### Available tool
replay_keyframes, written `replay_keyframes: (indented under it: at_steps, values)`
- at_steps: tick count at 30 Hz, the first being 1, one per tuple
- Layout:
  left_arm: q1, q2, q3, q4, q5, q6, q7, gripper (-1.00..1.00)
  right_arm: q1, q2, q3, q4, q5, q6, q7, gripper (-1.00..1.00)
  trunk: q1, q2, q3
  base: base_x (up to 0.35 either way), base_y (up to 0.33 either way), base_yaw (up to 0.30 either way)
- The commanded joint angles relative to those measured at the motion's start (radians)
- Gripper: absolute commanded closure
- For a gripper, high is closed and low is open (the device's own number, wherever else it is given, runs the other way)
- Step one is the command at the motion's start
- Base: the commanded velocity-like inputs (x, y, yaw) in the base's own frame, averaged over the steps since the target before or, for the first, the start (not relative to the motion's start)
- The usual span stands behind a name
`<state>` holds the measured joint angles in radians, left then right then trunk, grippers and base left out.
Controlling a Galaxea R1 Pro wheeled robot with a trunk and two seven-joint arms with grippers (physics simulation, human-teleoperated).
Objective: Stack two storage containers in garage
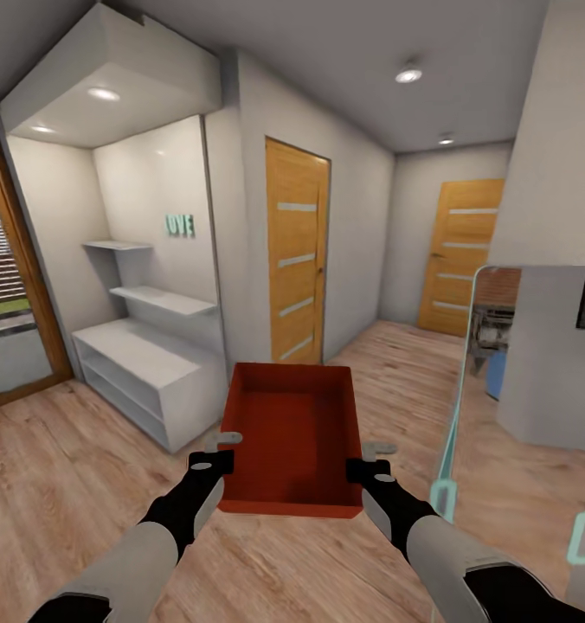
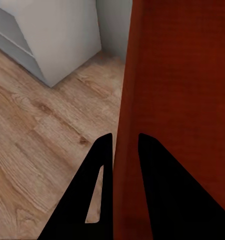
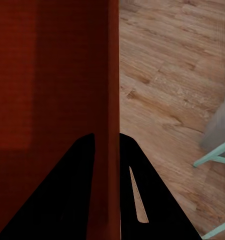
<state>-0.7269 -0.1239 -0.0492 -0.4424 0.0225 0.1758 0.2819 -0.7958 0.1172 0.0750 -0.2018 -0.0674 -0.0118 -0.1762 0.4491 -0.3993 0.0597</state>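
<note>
One orange-red storage container [image 1: 292, 437] hangs level in front of me over the light wood plank floor [image 1: 59, 484], open side up and empty. My left gripper [image 1: 226, 460] is shut on its left wall [image 2: 123, 125], one finger on each side. My right gripper [image 1: 355, 470] is shut on the right wall [image 3: 112, 100] the same way. The second container is out of view, and so is the garage.
A white shelf unit [image 1: 145, 372] with a low bench stands in an alcove at my left. Two wooden slatted doors [image 1: 298, 251] [image 1: 459, 255] close the hallway ahead. A white wall corner [image 1: 552, 346] and a mirror stand at my right.
</note>
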Motion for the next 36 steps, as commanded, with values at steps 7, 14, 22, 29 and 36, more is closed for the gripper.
replay_keyframes:
  at_steps: [7,14,22,29,36]
  values:
    - [0.0,0.012,0.003,-0.004,-0.018,0.01,0.014,1.0,0.0,-0.024,0.003,0.001,-0.002,-0.002,-0.006,1.0,0.001,-0.001,0.0,0.324,0.079,-0.242]
    - [0.0,0.012,0.003,-0.004,-0.018,0.01,0.014,1.0,0.0,-0.024,0.003,0.001,-0.002,-0.003,-0.006,1.0,0.001,-0.001,0.0,0.324,0.082,-0.124]
    - [0.0,0.012,0.003,-0.004,-0.018,0.01,0.014,1.0,0.0,-0.024,0.003,0.001,-0.002,-0.002,-0.006,1.0,0.001,-0.001,0.0,0.324,0.082,-0.004]
    - [0.0,0.012,0.003,-0.004,-0.018,0.01,0.014,1.0,0.0,-0.024,0.003,0.001,-0.003,-0.004,-0.006,1.0,0.001,-0.001,0.0,0.324,0.082,0.0]
    - [0.0,0.012,0.003,-0.004,-0.018,0.01,0.014,1.0,0.0,-0.023,0.003,0.001,-0.003,-0.004,-0.008,1.0,0.001,-0.001,0.0,0.324,0.082,0.0]
